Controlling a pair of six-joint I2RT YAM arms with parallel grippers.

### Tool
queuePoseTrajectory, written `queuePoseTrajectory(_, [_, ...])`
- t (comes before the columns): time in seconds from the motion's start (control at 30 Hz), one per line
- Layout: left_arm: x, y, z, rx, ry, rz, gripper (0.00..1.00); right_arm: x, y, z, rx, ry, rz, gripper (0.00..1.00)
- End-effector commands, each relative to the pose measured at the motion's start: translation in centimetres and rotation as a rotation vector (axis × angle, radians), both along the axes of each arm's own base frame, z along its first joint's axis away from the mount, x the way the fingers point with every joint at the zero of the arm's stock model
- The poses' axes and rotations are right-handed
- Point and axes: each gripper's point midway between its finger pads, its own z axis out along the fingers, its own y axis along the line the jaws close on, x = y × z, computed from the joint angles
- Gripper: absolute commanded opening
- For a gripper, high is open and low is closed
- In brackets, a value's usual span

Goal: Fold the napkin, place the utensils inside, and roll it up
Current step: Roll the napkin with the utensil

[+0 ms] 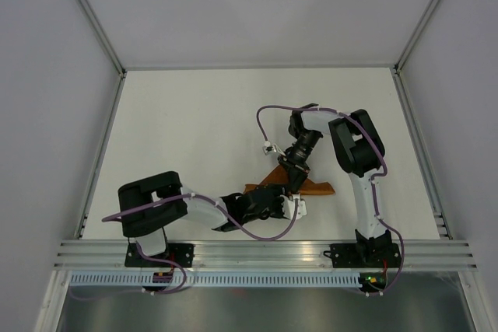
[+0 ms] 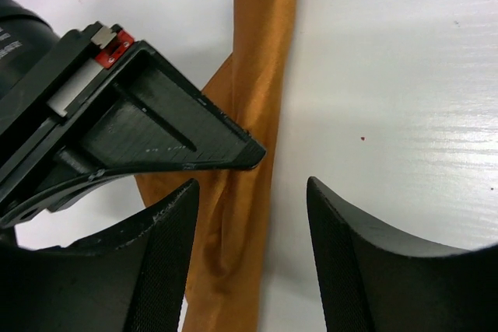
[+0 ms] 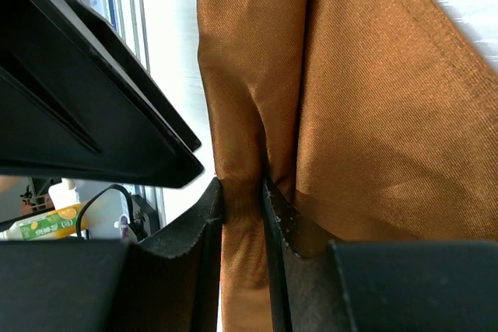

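Here the right gripper [image 3: 243, 192] is clamped on a raised ridge of the napkin [image 3: 373, 114], a matte rust-brown weave with a stitched hem. The left gripper [image 2: 253, 192] stands with its jaws apart over the narrow bunched strip. The strip lies right of centre by the near edge of the white table [image 1: 194, 130].

Top external view high above the near edge, facing down over the whole table [image 1: 194, 114], both wrist views very close, facing the tabletop, all three sharing the napkin [image 1: 317, 187] by the near edge.
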Motion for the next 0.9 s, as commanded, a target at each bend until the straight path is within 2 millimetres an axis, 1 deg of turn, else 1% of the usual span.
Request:
queuePoseTrajectory(0.0, [-0.3,-2.0,0.6,-0.014,-0.030,-0.074,0.62,2.9,-2.1,-5.9,-0.057,-0.194,0.130,0.18])
queuePoseTrajectory(0.07, [-0.1,-2.0,-0.2,0.001,-0.016,-0.071,0.61,2.9,-2.1,-5.9,-0.057,-0.194,0.130,0.19])
queuePoseTrajectory(0.27, [1.0,-1.6,-1.1,-0.009,0.031,-0.031,0.59,3.0,-2.1,-5.9,-0.057,-0.192,0.125,0.19])
queuePoseTrajectory(0.37, [1.3,-1.4,-1.5,-0.003,0.044,-0.029,0.56,3.0,-2.1,-5.9,-0.059,-0.191,0.123,0.18])
queuePoseTrajectory(0.5, [1.6,-1.5,-1.7,0.000,0.077,-0.020,0.43,3.0,-2.1,-5.9,-0.060,-0.190,0.119,0.18])
queuePoseTrajectory(0.53, [1.9,-1.4,-1.7,-0.005,0.087,-0.008,0.37,3.0,-2.1,-5.9,-0.059,-0.189,0.117,0.19])
queuePoseTrajectory(0.57, [1.9,-1.3,-1.9,-0.002,0.095,-0.007,0.34,3.0,-2.1,-5.9,-0.060,-0.190,0.115,0.19])
queuePoseTrajectory(0.6, [2.0,-1.3,-1.9,-0.004,0.101,-0.010,0.25,3.1,-2.0,-5.8,-0.060,-0.194,0.112,0.19])
queuePoseTrajectory(0.63, [2.1,-1.2,-2.0,-0.006,0.112,-0.005,0.21,3.1,-2.0,-5.9,-0.063,-0.193,0.109,0.20])
queuePoseTrajectory(0.67, [2.1,-1.0,-2.3,0.004,0.124,-0.006,0.14,3.2,-1.9,-5.7,-0.062,-0.197,0.104,0.20])
queuePoseTrajectory(0.73, [1.9,-1.0,-2.4,-0.001,0.159,-0.018,0.04,3.5,-1.8,-5.3,-0.055,-0.212,0.094,0.21])
queuePoseTrajectory(0.77, [1.7,-1.0,-2.5,-0.006,0.184,-0.030,0.02,3.6,-1.7,-5.2,-0.046,-0.227,0.089,0.22])
queuePoseTrajectory(0.8, [1.9,-0.7,-2.4,-0.015,0.204,-0.028,0.02,4.0,-1.6,-4.9,-0.042,-0.242,0.064,0.27])
queuePoseTrajectory(0.83, [1.6,-0.7,-2.5,-0.025,0.244,-0.040,0.02,4.6,-1.5,-4.2,-0.032,-0.274,0.047,0.29])
queuePoseTrajectory(0.87, [1.7,-0.5,-2.6,-0.028,0.269,-0.040,0.02,5.0,-1.3,-3.9,-0.021,-0.295,0.034,0.31])
